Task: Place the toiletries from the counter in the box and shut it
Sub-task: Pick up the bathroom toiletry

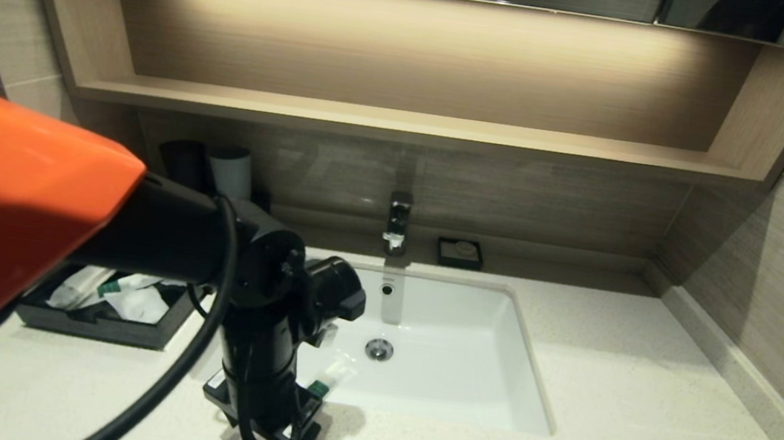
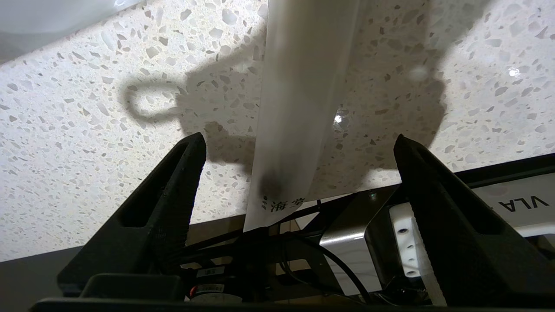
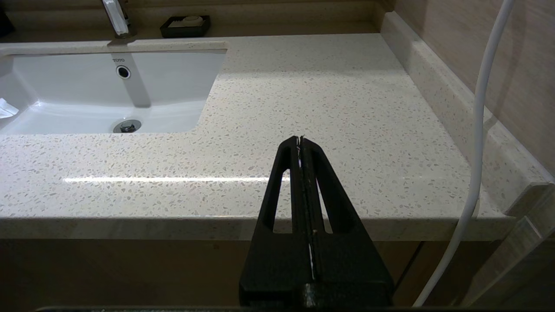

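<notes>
One translucent white sachet [image 1: 335, 376] with a green band lies on the cream speckled counter [image 1: 635, 429], from the sink's front left corner towards the front edge. In the left wrist view this sachet [image 2: 299, 108] lies between my open fingers [image 2: 173, 186] and overhangs the counter's front edge. My left gripper [image 1: 276, 434] points down over it, open and not touching it. The black box [image 1: 102, 326] stands open at the left with two sachets [image 1: 128, 296] inside. My right gripper [image 3: 300, 141] is shut and empty, held above the counter's front edge.
The white sink [image 1: 495, 352] sits mid-counter with a chrome faucet [image 1: 398, 221] behind it. A small black soap dish [image 1: 460, 252] and two cups [image 1: 230, 170] stand at the back wall. A wooden shelf [image 1: 404, 123] runs above. My left arm hides much of the box.
</notes>
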